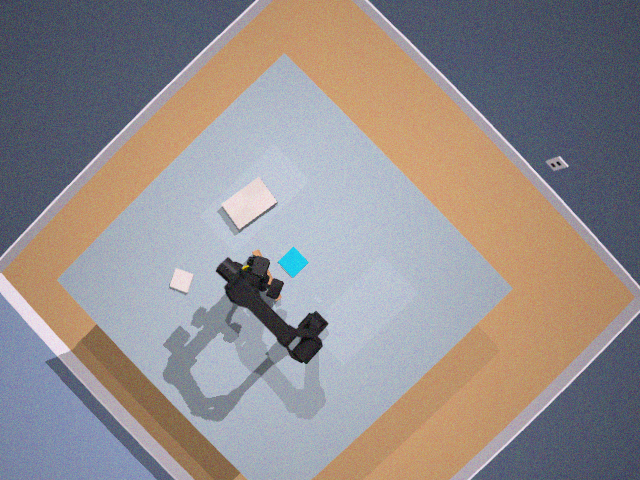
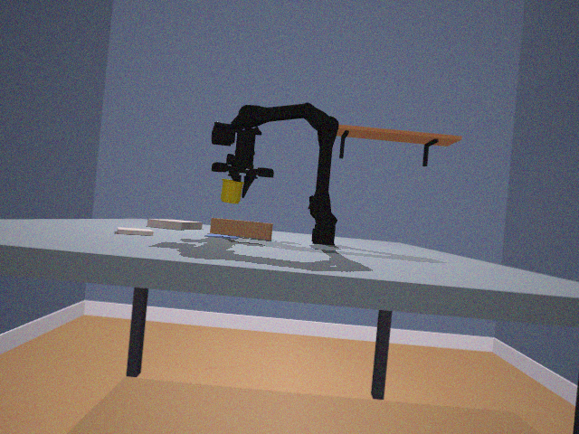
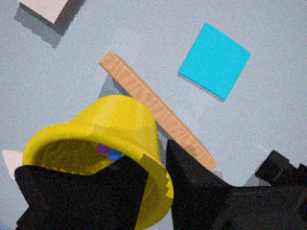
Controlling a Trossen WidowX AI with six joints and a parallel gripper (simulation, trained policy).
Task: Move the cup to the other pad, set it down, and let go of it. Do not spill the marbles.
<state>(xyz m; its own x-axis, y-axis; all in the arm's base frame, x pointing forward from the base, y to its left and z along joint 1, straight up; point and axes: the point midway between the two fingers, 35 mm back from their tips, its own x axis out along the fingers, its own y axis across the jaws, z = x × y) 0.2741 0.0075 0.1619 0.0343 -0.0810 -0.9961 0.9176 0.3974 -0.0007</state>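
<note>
Wrist alone shows marbles (image 3: 114, 154) inside

arm (image 1: 267, 316) (image 2: 286, 112): matte black | links: slim | joints: rounded | end effector (image 1: 262, 279) (image 2: 243, 183) (image 3: 159, 144): black, tapered fingers
</note>
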